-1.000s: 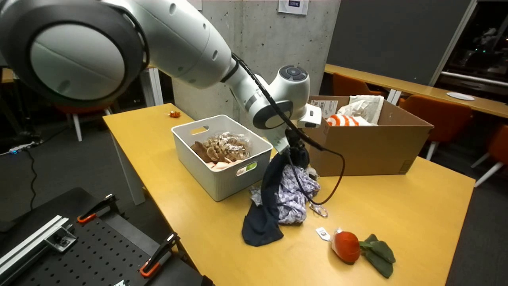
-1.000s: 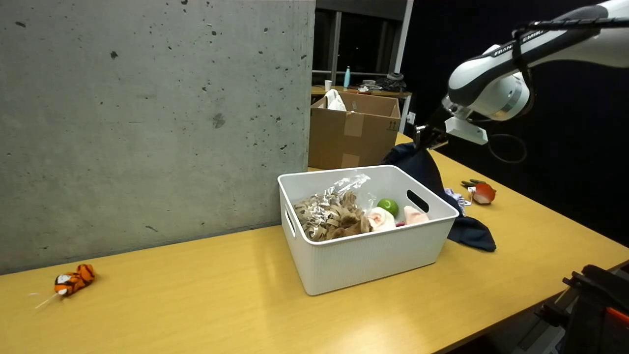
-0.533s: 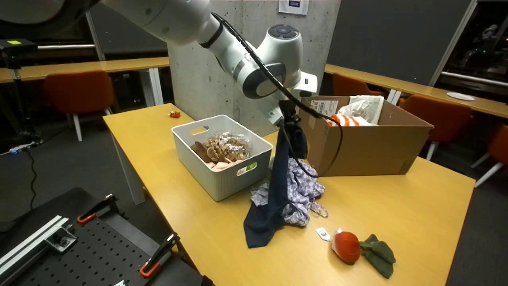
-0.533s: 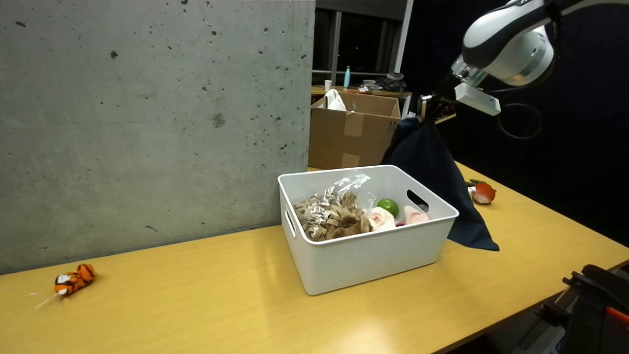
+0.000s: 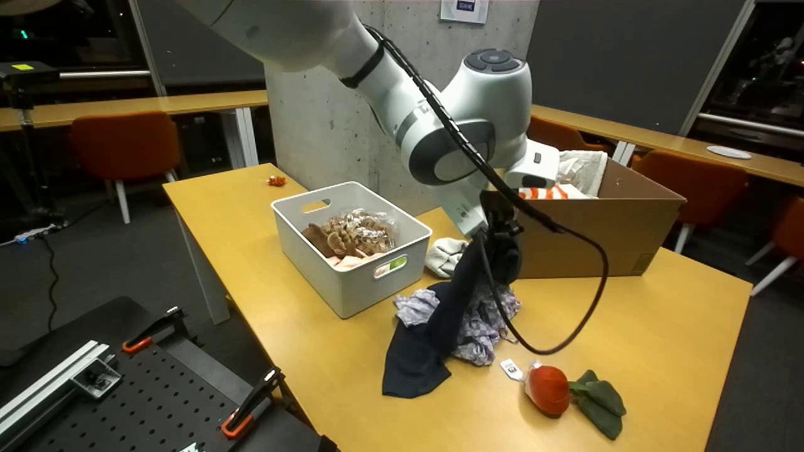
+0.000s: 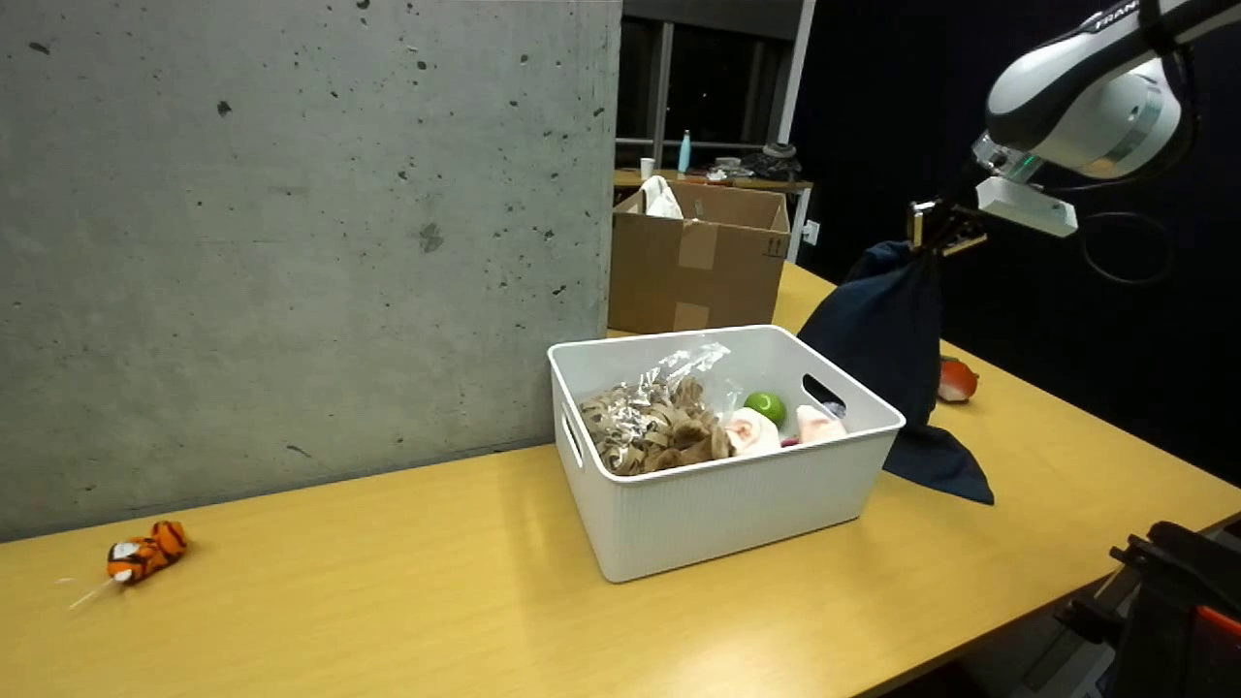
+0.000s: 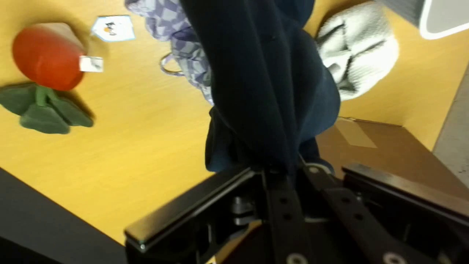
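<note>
Shifted farther from the white bin (image 6: 737,514), the gripper (image 7: 285,170) grasps the gathered navy cloth (image 7: 256,80), whose lower end lies near that bin.

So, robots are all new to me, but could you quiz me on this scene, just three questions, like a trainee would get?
1. What colour is the cloth pinched in the gripper?
2. True or false: the radish-shaped toy lies outside the white bin.
3. Which pattern does the lilac fabric near the cloth show: (a) stripes, (b) checks or (c) dots?

Key: 1. Dark navy blue. 2. True; it lies on the table. 3. (b) checks.
</note>
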You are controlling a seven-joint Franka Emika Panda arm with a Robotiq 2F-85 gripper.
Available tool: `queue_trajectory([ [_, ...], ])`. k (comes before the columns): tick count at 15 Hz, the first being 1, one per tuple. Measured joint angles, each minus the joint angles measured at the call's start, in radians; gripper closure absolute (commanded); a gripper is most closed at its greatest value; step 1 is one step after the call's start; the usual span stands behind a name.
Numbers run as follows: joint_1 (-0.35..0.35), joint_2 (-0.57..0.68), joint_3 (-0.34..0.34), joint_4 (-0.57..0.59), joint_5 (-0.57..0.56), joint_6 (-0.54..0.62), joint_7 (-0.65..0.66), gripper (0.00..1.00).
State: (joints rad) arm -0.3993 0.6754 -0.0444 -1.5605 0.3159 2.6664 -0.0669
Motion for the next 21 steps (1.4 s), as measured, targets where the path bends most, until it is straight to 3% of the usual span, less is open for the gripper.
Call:
queue_trajectory([
  [4, -0.048, 0.003, -0.01, -0.036, 0.0, 0.005, 0.0, 0.99],
  [13, 0.039, -0.114, -0.07, -0.062, -0.031, 0.006, 0.082, 0.99],
  [17, 0.048, -0.206, -0.121, -0.104, -0.079, 0.004, 0.122, 0.99],
  [21, 0.037, -0.22, -0.164, -0.128, -0.089, 0.004, 0.139, 0.99],
])
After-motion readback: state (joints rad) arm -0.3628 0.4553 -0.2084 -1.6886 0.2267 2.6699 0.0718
